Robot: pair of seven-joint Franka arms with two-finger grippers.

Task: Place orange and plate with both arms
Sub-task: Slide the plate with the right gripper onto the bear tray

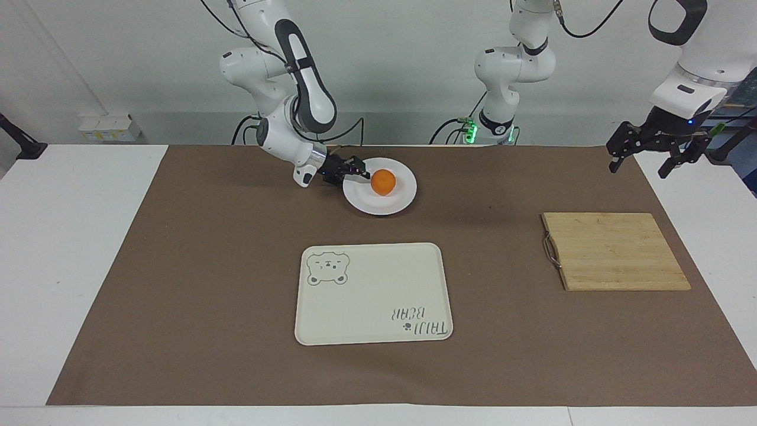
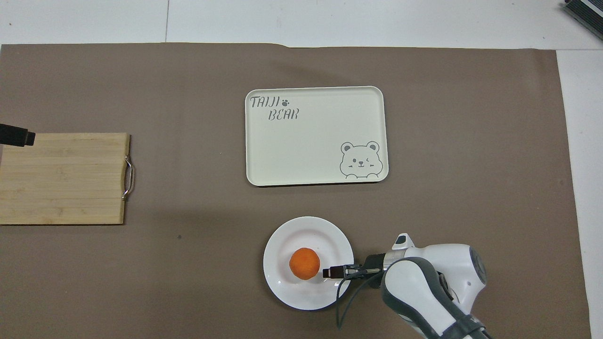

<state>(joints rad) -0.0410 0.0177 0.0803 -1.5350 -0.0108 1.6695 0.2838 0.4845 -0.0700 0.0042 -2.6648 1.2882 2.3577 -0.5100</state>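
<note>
The white plate lies on the brown mat close to the robots, and the orange sits on its middle. My right gripper comes in low and slanting down from the right arm's end. It lies across the plate's rim, with its tip just short of the orange. My left gripper hangs open and empty in the air above the mat's corner at the left arm's end.
A cream tray with a bear drawing lies mid-table, farther from the robots than the plate. A bamboo cutting board with a metal handle lies toward the left arm's end.
</note>
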